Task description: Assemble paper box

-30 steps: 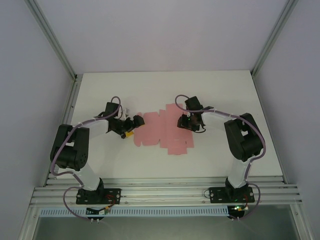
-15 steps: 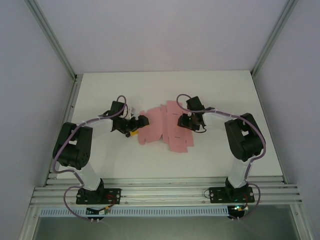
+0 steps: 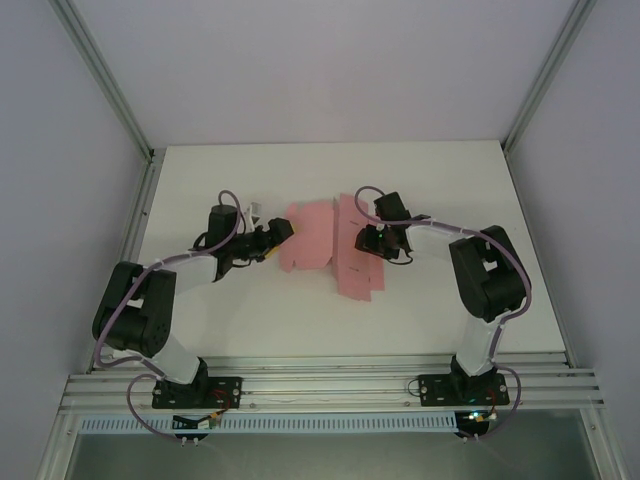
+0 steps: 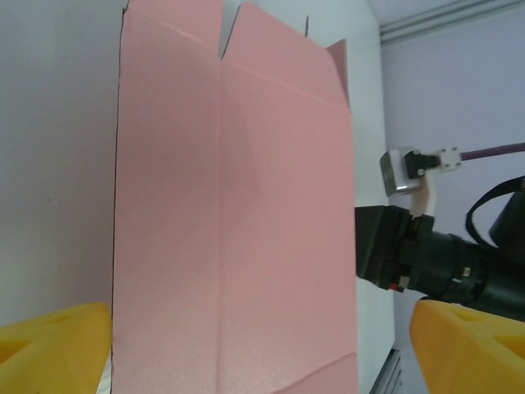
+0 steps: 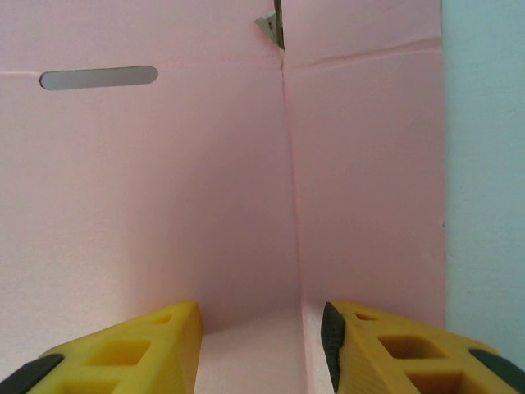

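**Loose panel may flop or crumple**

One paper box [image 3: 318, 238], a pink creased sheet, lies on the surface [image 3: 300, 330] between two claws. The left claw [image 4: 261, 349] gapes wide, and a raised panel stands between its fingers without being pinched. The right claw [image 5: 261, 345] is parted more narrowly and straddles a crease just ahead of it. One slot [image 5: 98, 77] sits ahead to its left. Likely risks: the unheld panel drops flat, the thin sheet slides under a push, or closing off the crease wrinkles it.
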Available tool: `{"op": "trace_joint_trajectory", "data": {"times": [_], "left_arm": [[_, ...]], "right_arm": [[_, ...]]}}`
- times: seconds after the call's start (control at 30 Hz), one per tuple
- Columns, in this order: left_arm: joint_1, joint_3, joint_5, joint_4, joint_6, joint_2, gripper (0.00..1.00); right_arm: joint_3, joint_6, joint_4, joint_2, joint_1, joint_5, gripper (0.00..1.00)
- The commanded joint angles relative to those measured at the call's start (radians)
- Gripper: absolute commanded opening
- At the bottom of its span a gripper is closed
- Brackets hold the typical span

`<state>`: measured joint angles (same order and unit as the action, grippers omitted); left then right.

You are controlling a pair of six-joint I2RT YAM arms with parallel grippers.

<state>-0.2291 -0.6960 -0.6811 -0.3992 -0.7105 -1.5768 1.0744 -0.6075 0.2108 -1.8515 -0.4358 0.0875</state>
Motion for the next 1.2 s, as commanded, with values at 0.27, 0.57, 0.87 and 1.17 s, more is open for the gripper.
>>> {"op": "trace_joint_trajectory", "data": {"times": [0.27,0.57,0.87,1.17], "left_arm": [[0.016,0.136,-0.089,-0.476,-0.155,0.098,0.81],[0.017,0.148,-0.158,-0.742,-0.302,-0.034,0.73],[0.016,0.090,-0.176,-0.922,-0.417,-0.197,0.68],[0.009,0.032,-0.001,-0.195,-0.012,-0.030,0.51]], "right_arm": [[-0.060,-0.016,0.079,-0.087,-0.009,0.004,0.45],[-0.079,-0.019,0.039,-0.080,-0.011,0.026,0.45],[-0.088,-0.023,0.032,-0.072,-0.011,0.016,0.46],[-0.085,-0.023,0.055,-0.066,-0.011,0.001,0.46]]}}
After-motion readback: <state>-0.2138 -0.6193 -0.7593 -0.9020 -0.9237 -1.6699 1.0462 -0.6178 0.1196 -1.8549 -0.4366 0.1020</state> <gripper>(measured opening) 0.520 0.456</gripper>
